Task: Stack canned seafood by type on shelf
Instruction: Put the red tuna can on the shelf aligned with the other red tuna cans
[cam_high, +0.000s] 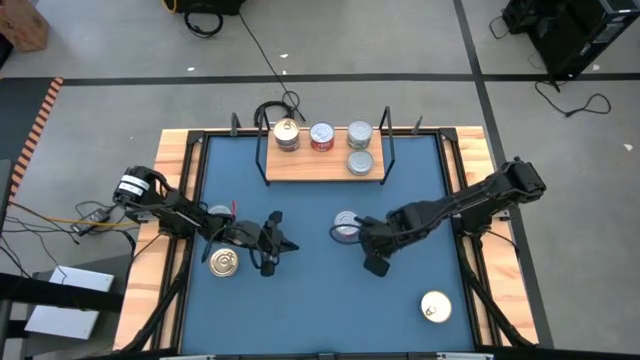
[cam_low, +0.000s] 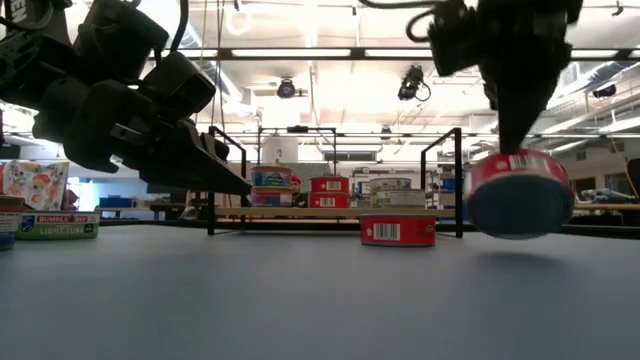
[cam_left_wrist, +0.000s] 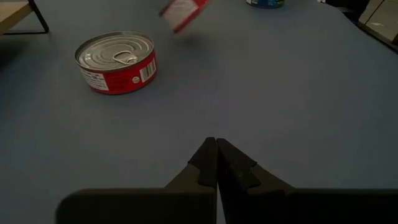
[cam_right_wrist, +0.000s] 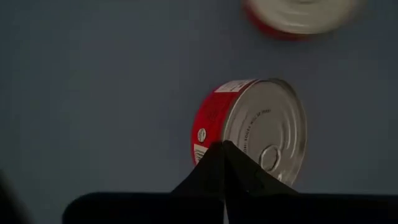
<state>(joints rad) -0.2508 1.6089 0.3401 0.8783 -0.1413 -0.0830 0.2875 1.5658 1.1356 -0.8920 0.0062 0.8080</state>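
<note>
The wooden shelf (cam_high: 310, 167) stands at the table's far side and carries a gold-lidded tin (cam_high: 287, 134), a red-sided tin (cam_high: 321, 136) and two silver tins (cam_high: 360, 148). My right gripper (cam_right_wrist: 224, 147) hovers right of the table's middle, shut on a red-sided, silver-lidded tin (cam_right_wrist: 255, 127). A second red-sided tin (cam_left_wrist: 117, 62) rests flat on the table close by (cam_high: 346, 226). My left gripper (cam_left_wrist: 216, 144) is shut and hovers left of centre above bare table, touching nothing. My right gripper comes from above, pointing down, and has the red-sided tin by its upper edge (cam_low: 512, 156). Its own fingers cover the exact place of contact. The tin hangs tilted below the fingers, on edge, lifted clear of the table (cam_low: 520, 192).
A gold-lidded tin (cam_high: 224, 263) lies near the left arm, with another tin (cam_high: 216, 214) partly under that arm. A pale-lidded tin (cam_high: 436, 307) sits at the near right. The table's wooden rim (cam_high: 170, 200) runs around the blue surface. Cables lie on the floor beyond.
</note>
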